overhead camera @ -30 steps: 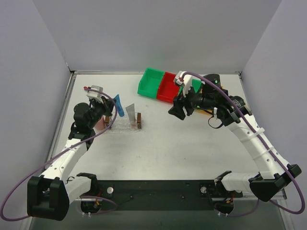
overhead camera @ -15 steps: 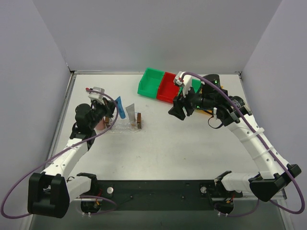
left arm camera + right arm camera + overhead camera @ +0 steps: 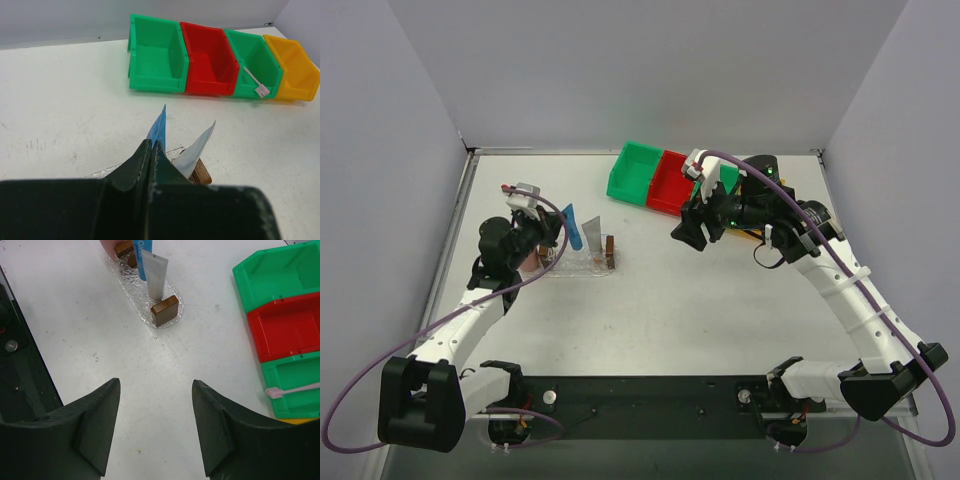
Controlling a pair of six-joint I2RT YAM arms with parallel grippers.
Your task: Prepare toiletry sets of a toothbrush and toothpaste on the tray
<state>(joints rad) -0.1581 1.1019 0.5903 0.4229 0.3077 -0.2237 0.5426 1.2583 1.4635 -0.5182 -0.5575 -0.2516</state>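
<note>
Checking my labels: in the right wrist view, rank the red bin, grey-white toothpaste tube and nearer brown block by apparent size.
red bin, cropped yet largest
grey-white toothpaste tube
brown block
Tube stands toward the camera, so its lead is unsure.

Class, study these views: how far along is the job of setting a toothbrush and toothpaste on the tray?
Done: the grey toothpaste stands in the tray. In hand: the left gripper appears shut on the blue toothpaste at the tray. Left: the toothbrush lies in a green bin; the right gripper is open, empty.
</note>
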